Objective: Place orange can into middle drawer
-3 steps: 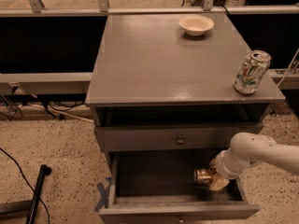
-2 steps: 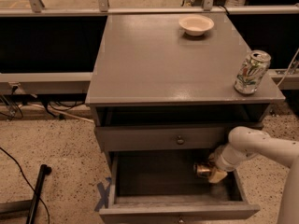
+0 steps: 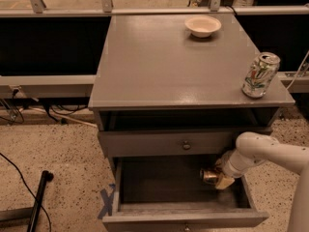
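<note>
While the middle drawer (image 3: 149,182) stands open, the end effector (image 3: 220,178) inside it seemingly clasps the orange can (image 3: 208,176)

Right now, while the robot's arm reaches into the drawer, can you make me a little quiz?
1. True or false: the small copper-orange metal can is inside the open grey wooden drawer.
2. Where is the gripper? A: over the bowl. B: in the drawer, at the can. C: on the floor.
3. Fill in: the white-and-green patterned can stands on the ____ of the grey cabinet.
Key: 1 true; 2 B; 3 top.
</note>
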Action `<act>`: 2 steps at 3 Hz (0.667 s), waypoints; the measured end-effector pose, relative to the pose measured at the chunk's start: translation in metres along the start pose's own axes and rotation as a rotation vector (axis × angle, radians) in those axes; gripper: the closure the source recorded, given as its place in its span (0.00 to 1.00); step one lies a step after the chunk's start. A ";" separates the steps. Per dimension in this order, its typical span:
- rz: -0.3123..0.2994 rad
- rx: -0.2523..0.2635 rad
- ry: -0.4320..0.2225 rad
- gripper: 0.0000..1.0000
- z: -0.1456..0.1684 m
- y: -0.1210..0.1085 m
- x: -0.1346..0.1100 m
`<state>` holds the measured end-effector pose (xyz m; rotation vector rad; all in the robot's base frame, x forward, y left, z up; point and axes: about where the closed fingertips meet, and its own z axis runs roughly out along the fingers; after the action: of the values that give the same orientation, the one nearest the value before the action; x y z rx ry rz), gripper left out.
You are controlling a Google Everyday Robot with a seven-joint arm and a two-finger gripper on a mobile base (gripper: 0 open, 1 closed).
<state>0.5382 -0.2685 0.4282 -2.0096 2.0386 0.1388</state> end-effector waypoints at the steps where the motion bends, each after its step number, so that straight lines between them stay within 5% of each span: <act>1: -0.012 -0.007 -0.007 1.00 0.014 0.016 -0.005; 2: -0.027 0.005 -0.027 1.00 0.025 0.036 -0.013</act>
<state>0.5056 -0.2482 0.4037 -2.0207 1.9933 0.1545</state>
